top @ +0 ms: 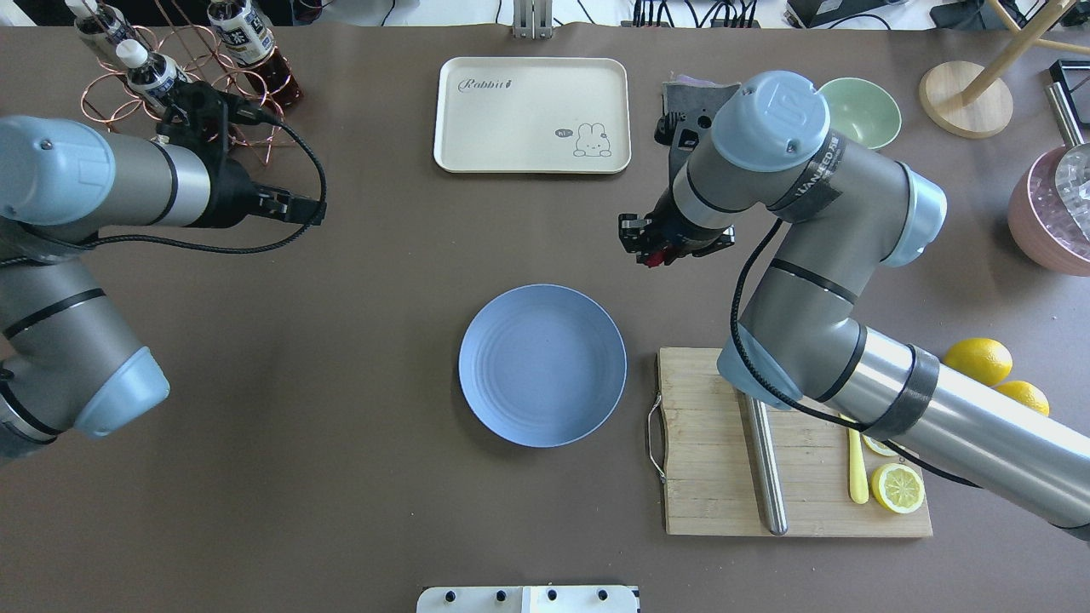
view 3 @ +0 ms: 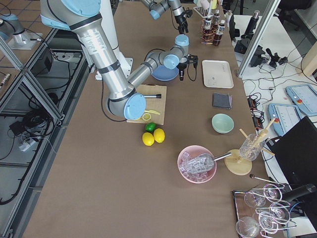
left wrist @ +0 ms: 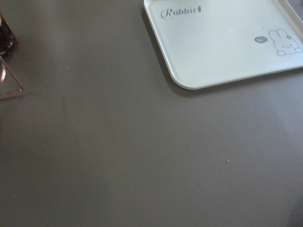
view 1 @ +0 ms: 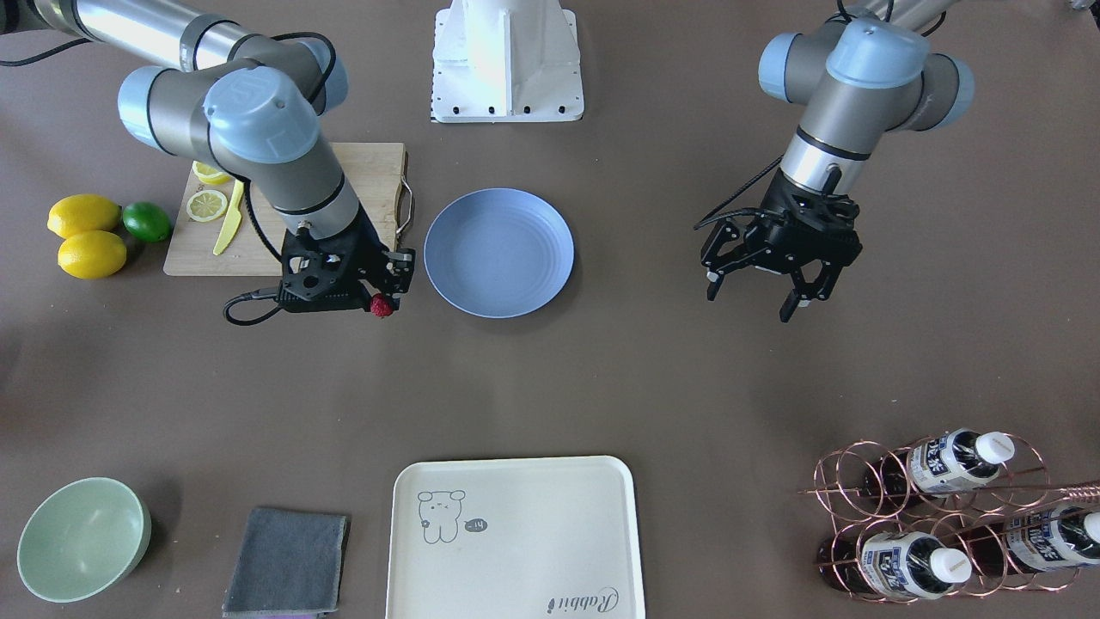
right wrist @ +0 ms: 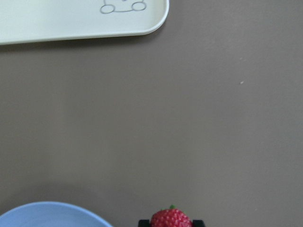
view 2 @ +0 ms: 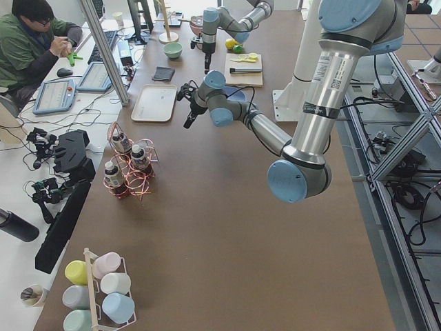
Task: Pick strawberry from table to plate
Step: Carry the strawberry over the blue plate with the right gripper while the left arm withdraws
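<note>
On the left of your overhead view, the left gripper [view 1: 749, 303] hangs over the tabletop [top: 341, 426] near the copper bottle rack [top: 106, 102], its jaws spread wide apart. In the middle lies the round blue-grey plate [top: 542, 366]. To its right and farther from the robot, the right gripper [view 1: 383, 297] has its jaws clamped on the strawberry [right wrist: 171, 218], which sits at their tips just beside the plate's rim, over tabletop rather than over the plate, with the wooden cutting board [top: 715, 477] nearer the robot on that side
</note>
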